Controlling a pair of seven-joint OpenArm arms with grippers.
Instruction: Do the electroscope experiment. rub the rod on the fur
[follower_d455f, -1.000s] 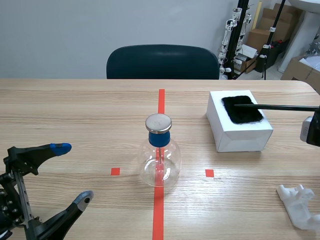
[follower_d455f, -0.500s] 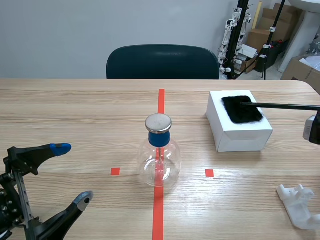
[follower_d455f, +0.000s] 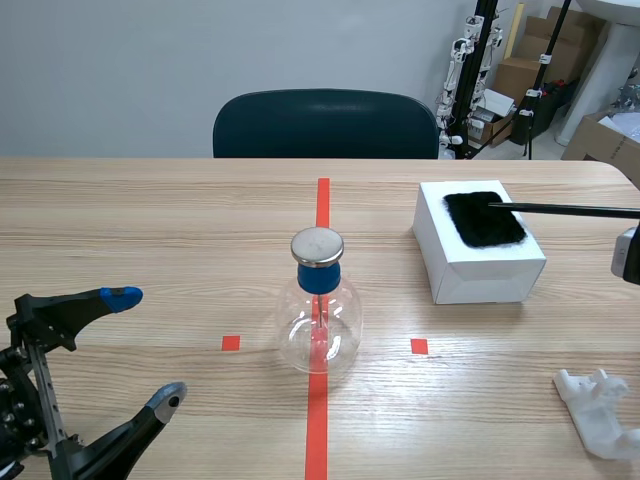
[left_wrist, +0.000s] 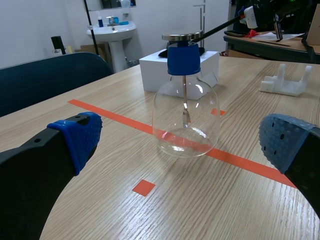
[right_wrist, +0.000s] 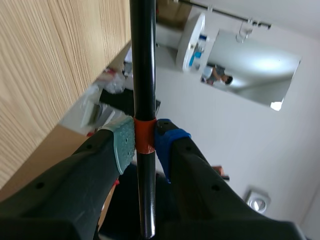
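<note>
A black patch of fur (follower_d455f: 484, 218) lies on top of a white box (follower_d455f: 478, 262) at the right of the table. A thin black rod (follower_d455f: 565, 210) comes in from the right edge and its tip rests on the fur. My right gripper (right_wrist: 144, 141) is shut on the rod (right_wrist: 143, 65) at an orange band; in the scene view only a bit of that arm (follower_d455f: 630, 254) shows. The glass electroscope flask (follower_d455f: 318, 318) with blue neck and metal cap stands on the red centre line. My left gripper (follower_d455f: 140, 345) stands open at the near left, with the flask (left_wrist: 185, 107) ahead of it.
A white plastic stand (follower_d455f: 600, 412) lies at the near right of the table. A dark chair (follower_d455f: 325, 124) stands behind the far edge. Small orange squares (follower_d455f: 419, 346) mark the wood beside the flask.
The rod's tip has slid to the right across the fur, and the right arm has drawn back toward the right edge. The left arm has kept still.
</note>
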